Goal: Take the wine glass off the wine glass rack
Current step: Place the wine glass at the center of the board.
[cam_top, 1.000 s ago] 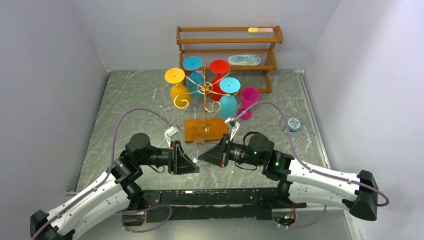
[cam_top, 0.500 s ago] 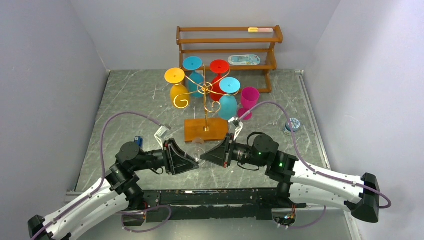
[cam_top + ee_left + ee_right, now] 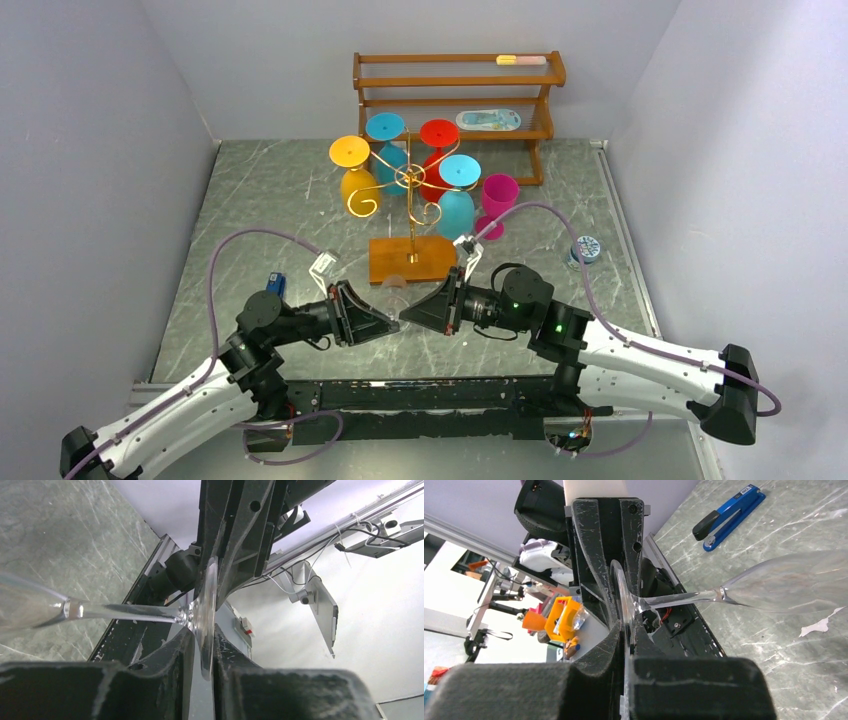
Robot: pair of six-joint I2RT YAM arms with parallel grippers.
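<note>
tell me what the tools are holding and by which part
The right tool pinches the clear wine glass by its round foot; the left tool is still closing on it.

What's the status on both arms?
Right gripper shut on glass foot, left gripper still closing on it. Off the rack, held sideways. Nothing in the way.
</note>
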